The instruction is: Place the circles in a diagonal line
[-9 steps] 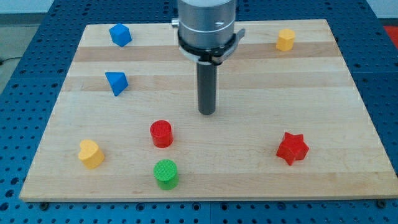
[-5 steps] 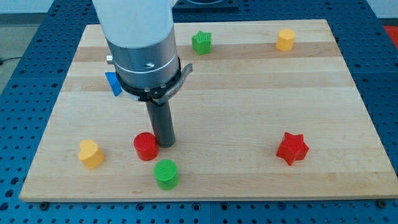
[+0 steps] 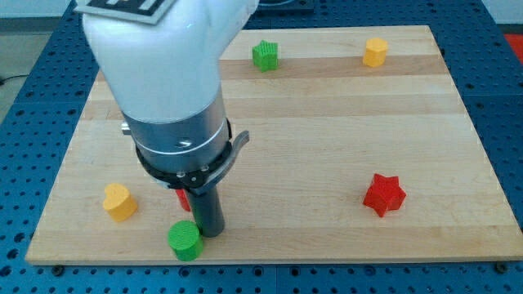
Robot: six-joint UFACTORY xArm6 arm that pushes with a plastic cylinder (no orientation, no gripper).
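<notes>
A green circle block (image 3: 185,241) sits near the board's bottom edge, left of centre. My tip (image 3: 209,234) rests right beside it, touching its right side. A red circle block (image 3: 183,198) is mostly hidden behind the rod and arm, just above the green circle; only a sliver shows. The arm's white and grey body covers the board's upper left.
A yellow block (image 3: 119,202) lies at the left, a red star (image 3: 384,195) at the right, a green block (image 3: 265,55) at the top centre, a yellow block (image 3: 375,51) at the top right. The wooden board (image 3: 343,114) ends just below the green circle.
My tip has moved down and left across the board. The red circle shifted left and the green circle was pushed left and down. The arm now hides the two blue blocks.
</notes>
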